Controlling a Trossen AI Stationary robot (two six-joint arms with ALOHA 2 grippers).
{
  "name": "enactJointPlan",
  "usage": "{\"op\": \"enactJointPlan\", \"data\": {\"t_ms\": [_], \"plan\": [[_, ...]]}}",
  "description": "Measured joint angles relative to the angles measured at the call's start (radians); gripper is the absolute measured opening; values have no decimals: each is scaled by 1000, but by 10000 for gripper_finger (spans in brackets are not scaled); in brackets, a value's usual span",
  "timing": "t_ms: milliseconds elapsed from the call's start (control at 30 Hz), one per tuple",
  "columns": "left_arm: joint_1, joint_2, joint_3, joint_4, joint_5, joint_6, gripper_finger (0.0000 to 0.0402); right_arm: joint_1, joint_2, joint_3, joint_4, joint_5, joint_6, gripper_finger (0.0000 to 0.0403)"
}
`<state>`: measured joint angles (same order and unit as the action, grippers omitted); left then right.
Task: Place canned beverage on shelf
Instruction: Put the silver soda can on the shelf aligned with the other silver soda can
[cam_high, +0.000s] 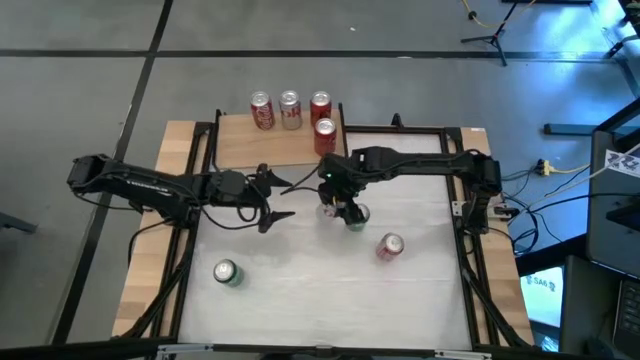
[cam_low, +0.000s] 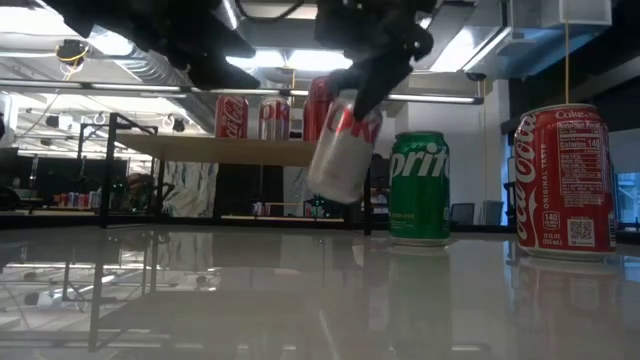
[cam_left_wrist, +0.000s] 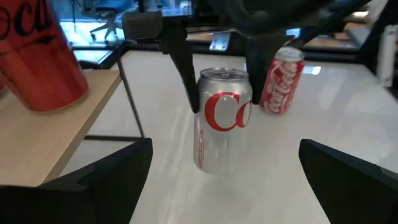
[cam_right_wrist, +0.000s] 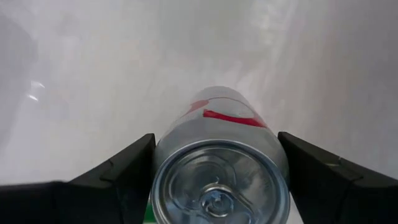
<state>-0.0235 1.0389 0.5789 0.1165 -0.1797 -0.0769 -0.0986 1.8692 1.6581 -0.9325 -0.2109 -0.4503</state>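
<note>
A: High view first. Shelf (cam_high: 255, 145) standing at the far edge of the white table (cam_high: 300, 290), carrying four cans: three in a row along its far side, a fourth red can (cam_high: 324, 132) nearer its front right corner.
B: And the silver can (cam_high: 347, 213)?
A: Just in front of the shelf's right end, pinched in the right gripper (cam_high: 349, 209). Green showing right beside it. Left gripper (cam_high: 279, 200) hovering in front of the shelf's middle, fingers spread wide, holding nothing. Two loose cans well in front of the shelf: a green one (cam_high: 227, 272) to the left, a red one (cam_high: 390, 246) to the right.

B: Low view?
A: Silver can (cam_low: 343, 148) off the table, tilted, clamped from above by the right gripper (cam_low: 385, 70). Shelf (cam_low: 235, 148) behind it with red cans on top. Green Sprite can (cam_low: 419, 188) upright on the table just right of the silver one; red Coke can (cam_low: 565, 181) farther right.

B: Left wrist view?
A: Own fingers (cam_left_wrist: 106, 180) wide apart. Silver can (cam_left_wrist: 222, 118) between the other arm's dark fingers (cam_left_wrist: 180, 59), shelf (cam_left_wrist: 43, 134) alongside, a red can (cam_left_wrist: 283, 81) behind.

B: Right wrist view?
A: Silver can's (cam_right_wrist: 221, 168) lid seen end-on, one finger (cam_right_wrist: 121, 171) pressed to each side.
</note>
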Motion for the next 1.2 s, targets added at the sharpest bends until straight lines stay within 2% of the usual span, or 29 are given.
{"op": "enactJointPlan", "data": {"t_ms": [100, 400, 767, 1100, 1200], "plan": [[0, 42, 0, 41, -22, 0, 395, 0, 18, 0, -11, 35, -3, 293], [-1, 171, 0, 161, -39, -5, 395, -1, 29, 0, -16, 34, 31, 294], [-1, 350, 0, 314, -40, -182, 395, -2, 29, 0, -22, 35, 35, 294], [-1, 508, 0, 529, -41, -183, 395, -2, 29, 0, -21, 34, 35, 294], [-1, 551, 0, 580, -41, -183, 395, -2, 29, 0, -19, -3, 35, 294]]}}
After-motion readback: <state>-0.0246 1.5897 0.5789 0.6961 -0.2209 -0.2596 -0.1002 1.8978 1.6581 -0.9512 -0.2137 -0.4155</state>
